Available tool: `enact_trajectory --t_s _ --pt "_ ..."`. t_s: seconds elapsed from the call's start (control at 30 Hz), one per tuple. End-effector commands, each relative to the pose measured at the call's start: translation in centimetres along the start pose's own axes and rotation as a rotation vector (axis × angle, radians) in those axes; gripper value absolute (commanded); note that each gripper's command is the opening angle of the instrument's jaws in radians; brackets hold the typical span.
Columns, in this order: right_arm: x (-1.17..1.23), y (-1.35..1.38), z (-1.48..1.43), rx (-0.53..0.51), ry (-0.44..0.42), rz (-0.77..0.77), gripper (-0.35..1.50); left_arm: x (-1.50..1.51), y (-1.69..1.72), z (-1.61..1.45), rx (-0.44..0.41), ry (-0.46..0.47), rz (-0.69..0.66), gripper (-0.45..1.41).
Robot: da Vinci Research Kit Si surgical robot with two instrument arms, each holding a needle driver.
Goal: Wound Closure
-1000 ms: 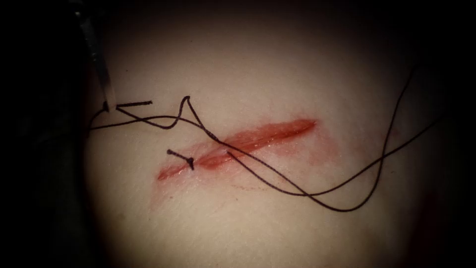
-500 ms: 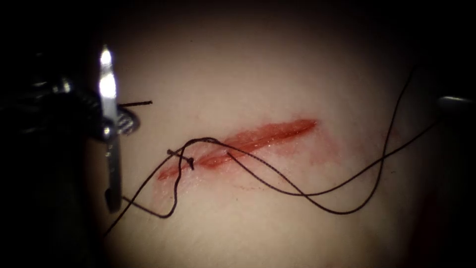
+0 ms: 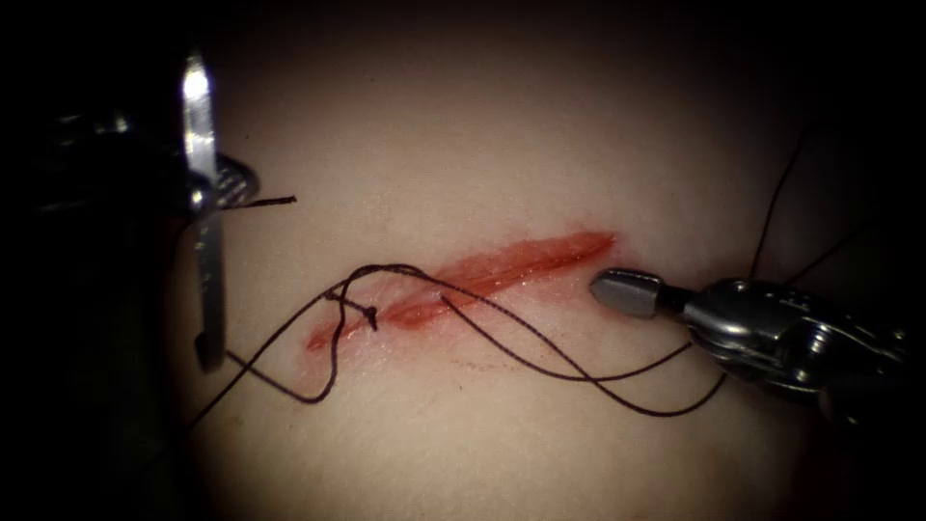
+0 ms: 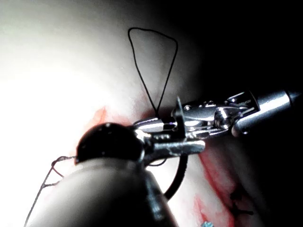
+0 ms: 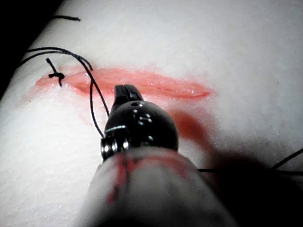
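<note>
I am working both tools, and my left tool [image 3: 231,183] is sitting at about nine o'clock from the cut [image 3: 521,256], well out at the tissue's [image 3: 482,125] edge. Its jaws are clamping the needle [image 3: 204,260], gripping it somewhat above the middle of its curve. The needle is standing nearly upright, wholly outside the tissue and clear of the cut. The thread [image 3: 540,342] is trailing from the needle's lower end, looping at seven o'clock of the cut, crossing over the cut's left part, then running away toward three o'clock in two long strands. A knot [image 3: 365,312] with short cut ends is sitting on the left part of the cut, and a loose cut end of thread [image 3: 270,202] is lying just beside my left jaws. My right tool [image 3: 608,287] is reaching in from three o'clock, its tip hovering just beside the cut's right end, jaws pressed together and gripping nothing.
</note>
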Motion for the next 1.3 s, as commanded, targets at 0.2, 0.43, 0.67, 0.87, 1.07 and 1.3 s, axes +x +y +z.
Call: enact_trajectory --t_s 0.2,0.43,0.67,0.87,1.07,1.3 --pt "0.11 -0.64 0.1 0.055 -0.02 -0.003 0.2 0.07 -0.12 -0.15 0.039 0.016 0.041 -0.45" --pt "0.0 -0.76 0.32 0.066 -0.009 -0.022 0.15 0.07 -0.13 -0.14 0.054 0.026 0.048 -0.45" --pt "-0.33 -0.51 0.59 0.036 -0.031 -0.062 0.2 0.07 -0.13 -0.14 0.057 0.028 0.049 -0.45" --pt "-0.31 -0.44 0.64 0.037 -0.032 -0.063 0.31 0.07 -0.13 -0.14 0.06 0.027 0.05 -0.45" --pt "-0.28 -0.4 0.63 0.032 -0.03 -0.054 0.51 0.07 -0.13 -0.14 0.061 0.027 0.05 -0.45" --pt "-0.27 -0.36 0.63 0.028 -0.027 -0.054 0.42 0.07 -0.13 -0.14 0.063 0.025 0.05 -0.45"
